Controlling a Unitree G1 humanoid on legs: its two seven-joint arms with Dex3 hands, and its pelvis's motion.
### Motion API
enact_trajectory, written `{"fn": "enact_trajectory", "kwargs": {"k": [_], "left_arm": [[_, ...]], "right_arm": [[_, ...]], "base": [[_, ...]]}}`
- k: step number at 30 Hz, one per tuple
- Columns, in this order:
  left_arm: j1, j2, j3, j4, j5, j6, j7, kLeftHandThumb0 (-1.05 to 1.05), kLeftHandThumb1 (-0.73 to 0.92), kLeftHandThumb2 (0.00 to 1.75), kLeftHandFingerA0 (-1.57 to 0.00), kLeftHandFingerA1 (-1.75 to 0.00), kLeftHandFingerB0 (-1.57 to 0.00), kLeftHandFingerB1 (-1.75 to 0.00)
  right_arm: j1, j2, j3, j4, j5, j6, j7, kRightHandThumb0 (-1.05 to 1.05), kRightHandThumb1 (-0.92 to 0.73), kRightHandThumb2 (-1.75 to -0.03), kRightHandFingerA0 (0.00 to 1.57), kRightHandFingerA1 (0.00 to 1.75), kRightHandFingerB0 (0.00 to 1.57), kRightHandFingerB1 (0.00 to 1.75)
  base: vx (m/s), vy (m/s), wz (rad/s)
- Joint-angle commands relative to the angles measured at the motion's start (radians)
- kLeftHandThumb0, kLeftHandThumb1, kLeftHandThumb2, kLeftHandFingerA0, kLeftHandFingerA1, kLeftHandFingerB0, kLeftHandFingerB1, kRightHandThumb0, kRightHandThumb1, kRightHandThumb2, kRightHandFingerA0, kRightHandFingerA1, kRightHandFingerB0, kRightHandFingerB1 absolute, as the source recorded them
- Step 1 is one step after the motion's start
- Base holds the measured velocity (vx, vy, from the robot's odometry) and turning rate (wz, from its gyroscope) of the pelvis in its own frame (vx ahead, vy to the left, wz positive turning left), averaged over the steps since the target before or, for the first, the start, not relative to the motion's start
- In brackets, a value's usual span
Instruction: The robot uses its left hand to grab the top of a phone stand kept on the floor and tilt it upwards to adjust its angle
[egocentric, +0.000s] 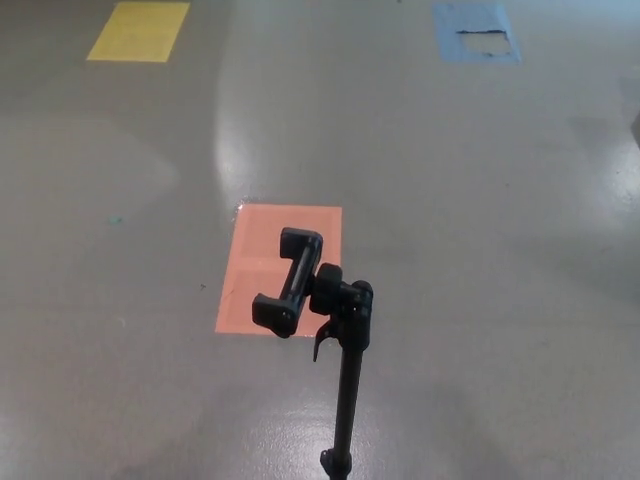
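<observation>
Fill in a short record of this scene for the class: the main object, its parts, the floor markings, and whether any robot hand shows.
main object: phone stand, black, upright on a grey floor
top part: phone clamp, empty
pole: thin black pole running down out of the picture
floor markings: orange patch behind the clamp; yellow patch far left; blue patch far right
robot hand: neither in view

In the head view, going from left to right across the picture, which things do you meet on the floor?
Yellow floor patch → orange floor patch → phone stand → blue floor patch. No robot hand shows.
</observation>
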Motion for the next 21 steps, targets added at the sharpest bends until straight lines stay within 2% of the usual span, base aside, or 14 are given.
{"fn": "enact_trajectory", "kwargs": {"k": [1, 6, 7, 17, 18, 21], "left_arm": [[-0.005, 0.019, 0.006, 0.023, 0.000, -0.062, -0.014, -0.82, 0.63, 0.91, -0.04, -0.38, -0.01, -0.34], [-0.009, 0.026, 0.026, 0.022, -0.017, -0.089, -0.027, -0.71, 0.60, 0.94, -0.05, -0.40, -0.03, -0.35], [-0.012, 0.027, 0.032, 0.020, -0.021, -0.105, -0.027, -0.69, 0.60, 0.94, -0.04, -0.32, -0.04, -0.32], [-0.079, 0.027, 0.038, -0.010, 0.001, -0.202, 0.032, -0.71, 0.61, 0.97, -0.04, -0.34, -0.03, -0.28], [-0.094, 0.030, 0.028, -0.018, 0.014, -0.210, 0.046, -0.81, 0.65, 0.96, -0.08, -0.31, -0.08, -0.22], [-0.107, 0.033, 0.014, -0.024, 0.031, -0.218, 0.067, -0.81, 0.65, 0.96, -0.08, -0.31, -0.08, -0.22]], "right_arm": [[-0.012, -0.005, 0.006, 0.018, -0.025, -0.022, -0.024, -0.34, -0.56, -1.10, 0.00, 0.47, 0.00, 0.46], [-0.024, -0.003, -0.001, 0.016, -0.024, -0.032, -0.026, -0.34, -0.57, -1.10, 0.00, 0.47, 0.00, 0.46], [-0.029, -0.004, -0.001, 0.013, -0.026, -0.039, -0.033, -0.64, -0.84, -0.65, 0.23, 0.31, 0.18, 0.28], [-0.103, -0.020, -0.007, -0.006, -0.030, -0.062, -0.048, -0.68, -0.84, -0.65, 0.25, 0.32, 0.19, 0.27], [-0.116, -0.022, -0.013, -0.009, -0.026, -0.064, -0.049, -0.67, -0.84, -0.65, 0.24, 0.33, 0.19, 0.27], [-0.127, -0.023, -0.023, -0.010, -0.017, -0.068, -0.046, -0.67, -0.84, -0.65, 0.24, 0.33, 0.19, 0.27]], "base": [[0.00, 0.000, 0.00], [0.00, 0.000, 0.00], [0.00, 0.000, 0.00], [0.00, 0.000, 0.00], [0.00, 0.000, 0.00], [0.00, 0.000, 0.00]]}}
